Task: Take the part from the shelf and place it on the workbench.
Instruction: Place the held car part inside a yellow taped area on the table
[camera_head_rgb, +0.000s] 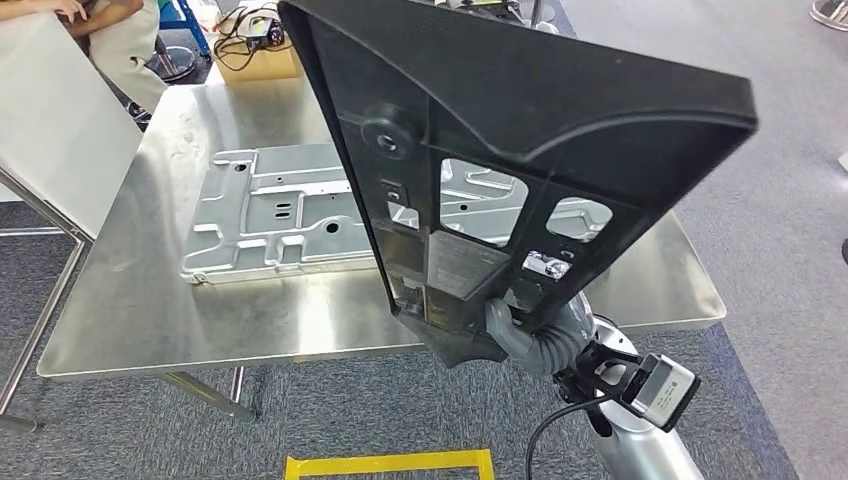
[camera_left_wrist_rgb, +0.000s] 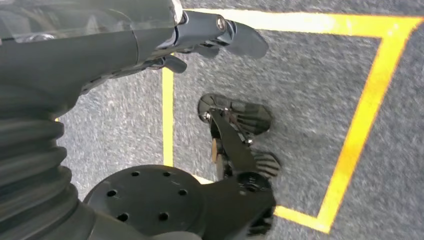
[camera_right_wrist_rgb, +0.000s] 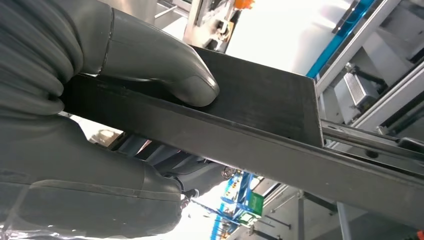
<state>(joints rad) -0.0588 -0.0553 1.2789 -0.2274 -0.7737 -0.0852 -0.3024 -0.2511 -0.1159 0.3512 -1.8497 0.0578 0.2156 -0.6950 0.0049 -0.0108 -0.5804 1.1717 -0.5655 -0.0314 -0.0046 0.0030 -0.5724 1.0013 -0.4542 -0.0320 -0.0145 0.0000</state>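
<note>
The right robot hand (camera_head_rgb: 520, 325) has a firm grip on the bottom edge of the black plastic part (camera_head_rgb: 520, 130), holding it tilted above the surface (camera_head_rgb: 150, 300). The left robot hand (camera_left_wrist_rgb: 200, 37) hangs loose over the floor, holding nothing. I'd lower the part slowly and flat, clear of the metal plate (camera_head_rgb: 270, 215), before letting go.

Part (camera_head_rgb: 520, 130) held up at its lower end by the right hand (camera_head_rgb: 535, 335), above the workbench's (camera_head_rgb: 150, 300) 3 o'clock half. Metal plate (camera_head_rgb: 270, 220) on bench centre. Cardboard box (camera_head_rgb: 265, 62) at bench's 12 o'clock edge.
</note>
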